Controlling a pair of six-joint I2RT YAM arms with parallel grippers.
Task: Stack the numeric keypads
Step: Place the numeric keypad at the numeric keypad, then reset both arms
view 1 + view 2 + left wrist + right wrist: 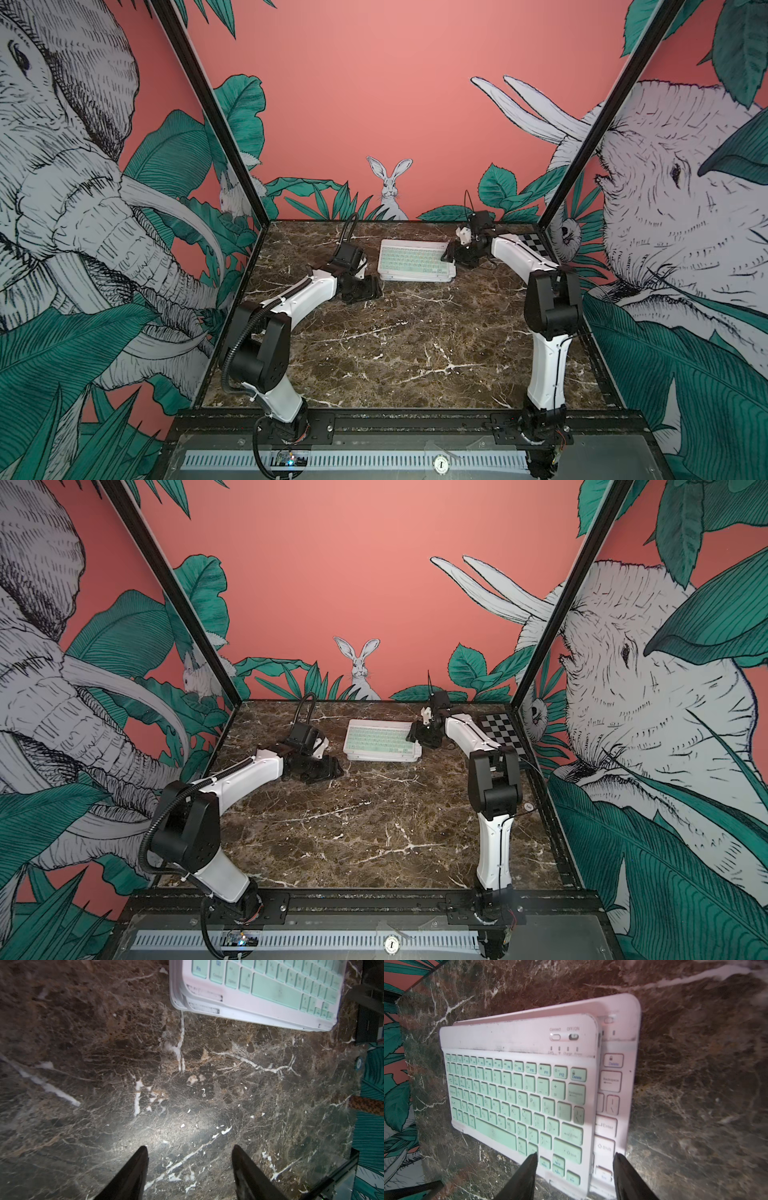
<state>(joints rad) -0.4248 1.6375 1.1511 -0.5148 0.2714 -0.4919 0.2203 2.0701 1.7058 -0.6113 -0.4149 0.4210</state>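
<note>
Right wrist view: the right gripper [575,1155], jaws apart and empty, hangs over the right end of the skewed stack of thin white-framed pastel-keyed keypads [517,1093]. The likely next move is nudging the edges flush. The left gripper [189,1147] is also parted and empty.

In both top views the stack of keypads [415,262] [381,741] was too small for its layers to be counted; the top keypad [517,1093] covered all but one end strip of the lower keypad [612,1084]; the left wrist picture's edge cut the stack off; the right arm [515,253] hid part of the checkered board [528,240]; the farthest key legends were blurred.
</note>
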